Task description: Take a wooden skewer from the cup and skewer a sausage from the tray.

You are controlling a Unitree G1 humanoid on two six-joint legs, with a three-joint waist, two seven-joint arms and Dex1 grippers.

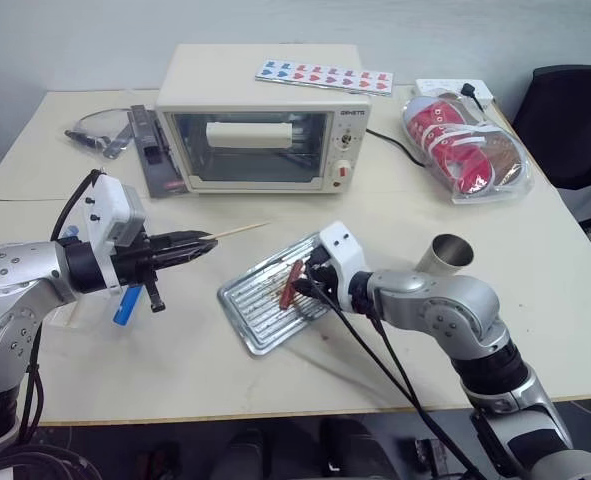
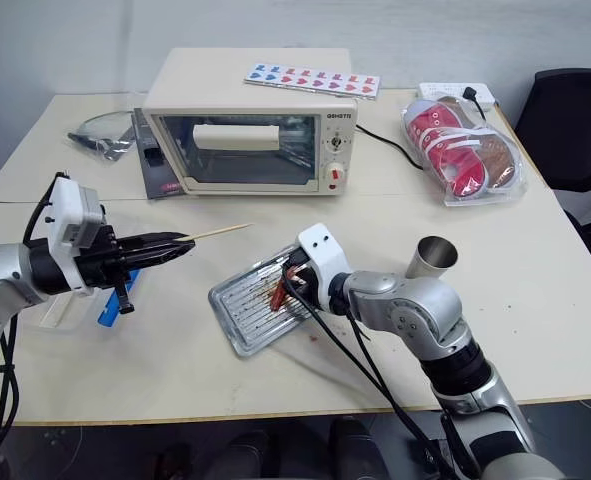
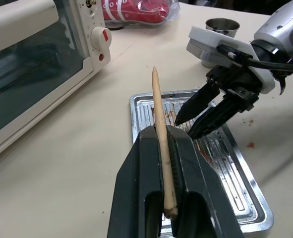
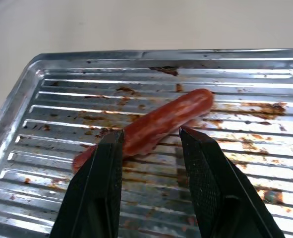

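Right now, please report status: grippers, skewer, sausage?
Left gripper shut on skewer, tip free. Right gripper open, fingers astride sausage on tray. Nothing in the way.

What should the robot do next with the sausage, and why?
Probably close the right gripper on the sausage. Its fingers sit open on either side of the sausage in the tray, while the left gripper already holds the wooden skewer ready to poke it.
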